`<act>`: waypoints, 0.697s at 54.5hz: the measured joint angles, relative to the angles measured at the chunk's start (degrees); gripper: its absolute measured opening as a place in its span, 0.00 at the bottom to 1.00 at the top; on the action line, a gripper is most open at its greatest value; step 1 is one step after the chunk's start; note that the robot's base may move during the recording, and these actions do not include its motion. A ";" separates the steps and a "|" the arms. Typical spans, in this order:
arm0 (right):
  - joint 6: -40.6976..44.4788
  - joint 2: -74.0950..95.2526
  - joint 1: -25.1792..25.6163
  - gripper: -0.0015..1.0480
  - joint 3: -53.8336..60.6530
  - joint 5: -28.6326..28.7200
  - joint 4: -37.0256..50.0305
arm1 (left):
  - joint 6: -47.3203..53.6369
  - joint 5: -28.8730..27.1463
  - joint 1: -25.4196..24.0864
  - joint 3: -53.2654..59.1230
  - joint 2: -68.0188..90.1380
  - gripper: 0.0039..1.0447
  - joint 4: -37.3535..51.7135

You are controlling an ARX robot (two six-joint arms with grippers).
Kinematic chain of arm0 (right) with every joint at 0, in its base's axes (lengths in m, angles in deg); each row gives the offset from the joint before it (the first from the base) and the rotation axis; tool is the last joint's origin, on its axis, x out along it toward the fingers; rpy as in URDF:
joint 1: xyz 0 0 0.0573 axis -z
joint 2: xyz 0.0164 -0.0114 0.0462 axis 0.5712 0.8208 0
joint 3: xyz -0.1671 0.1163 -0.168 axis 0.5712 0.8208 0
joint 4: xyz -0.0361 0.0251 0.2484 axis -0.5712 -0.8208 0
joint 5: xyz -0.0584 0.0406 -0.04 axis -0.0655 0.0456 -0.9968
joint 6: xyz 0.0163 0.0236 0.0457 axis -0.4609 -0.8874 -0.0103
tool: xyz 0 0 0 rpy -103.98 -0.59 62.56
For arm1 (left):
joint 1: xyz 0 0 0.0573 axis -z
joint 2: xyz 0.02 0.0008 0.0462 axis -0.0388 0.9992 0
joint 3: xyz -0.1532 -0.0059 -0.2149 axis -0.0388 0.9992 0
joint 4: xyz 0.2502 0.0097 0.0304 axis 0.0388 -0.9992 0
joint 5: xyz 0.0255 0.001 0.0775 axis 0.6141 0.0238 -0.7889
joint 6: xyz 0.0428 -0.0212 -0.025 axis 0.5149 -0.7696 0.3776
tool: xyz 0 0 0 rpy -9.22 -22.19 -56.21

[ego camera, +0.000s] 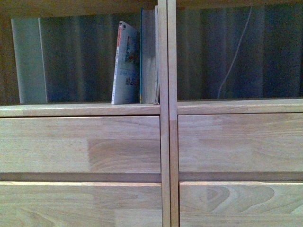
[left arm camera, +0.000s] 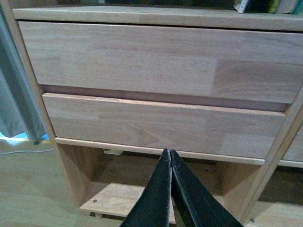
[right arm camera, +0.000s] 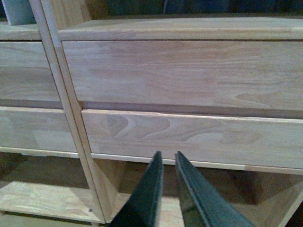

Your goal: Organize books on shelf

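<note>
In the front view the light-wood shelf (ego camera: 163,109) fills the frame. In its left open compartment the thin white paperback (ego camera: 125,66) leans against the thicker teal book (ego camera: 148,56), which stands upright against the centre divider. Neither arm shows in the front view. My left gripper (left arm camera: 169,153) is shut and empty, low in front of the left column's drawer fronts (left arm camera: 161,61). My right gripper (right arm camera: 168,156) is shut with a narrow gap between its tips, empty, in front of the right column's drawers (right arm camera: 189,71).
A pale grey-green upright strip (ego camera: 29,61) stands at the left of the left compartment. A thin white cable (ego camera: 234,56) hangs in the right compartment. Open bottom compartments (left arm camera: 118,189) lie below the drawers. A grey curtain (left arm camera: 14,104) and wood floor (left arm camera: 28,189) are beside the unit.
</note>
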 joint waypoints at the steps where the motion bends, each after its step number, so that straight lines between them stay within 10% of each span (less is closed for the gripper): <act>1: 0.09 -0.48 -1.38 0.03 0.57 -1.27 0.07 | 0.00 -0.15 0.07 0.52 -0.42 0.02 0.02; 38: 0.24 -16.06 -4.85 0.03 10.03 -3.10 -5.55 | 0.02 -0.57 0.17 10.27 -14.21 0.02 -3.56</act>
